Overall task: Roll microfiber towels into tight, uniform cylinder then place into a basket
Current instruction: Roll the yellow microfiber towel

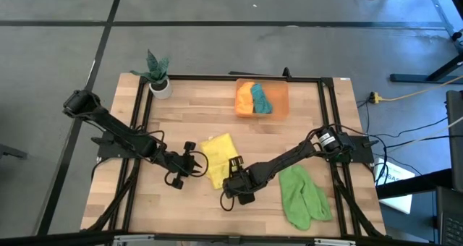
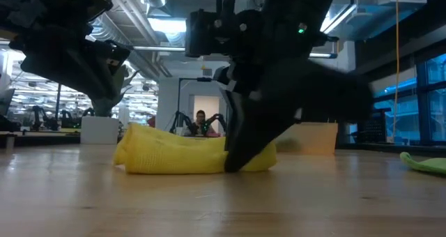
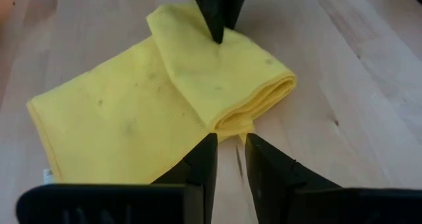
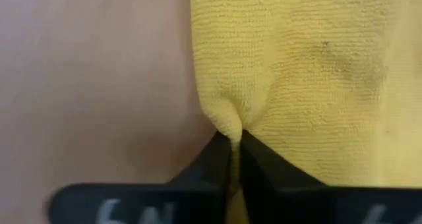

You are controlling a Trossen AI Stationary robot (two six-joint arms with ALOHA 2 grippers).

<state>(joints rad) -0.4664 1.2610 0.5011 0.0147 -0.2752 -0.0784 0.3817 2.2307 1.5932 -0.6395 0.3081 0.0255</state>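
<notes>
The yellow towel (image 1: pixel 219 159) lies on the table's middle, one end folded over into a thick doubled band (image 3: pixel 224 79). My right gripper (image 4: pixel 234 140) stands at the towel's right near side, shut on its edge. To the towel's left, my left gripper (image 3: pixel 231 159) hovers just short of the band's end (image 3: pixel 254 109), its fingers a narrow gap apart with only table between them. A light green towel (image 1: pixel 302 195) lies flat at the near right. The orange basket (image 1: pixel 278 101) at the far edge holds an orange towel (image 1: pixel 244 98) and a teal towel (image 1: pixel 260 99). My right gripper pinches a small pucker of the yellow towel's edge (image 4: pixel 231 126) between its two fingertips, on the folded band's right side. The fingers come steeply from above, slanting from the table's right. The towel lies on the table, gathered into a ridge at the fingers.
A white pot with a green plant (image 1: pixel 159 79) stands at the far left corner. A black frame (image 1: pixel 217 78) borders the tabletop. Bare wood (image 1: pixel 181 210) lies along the near edge and between the yellow towel and the basket.
</notes>
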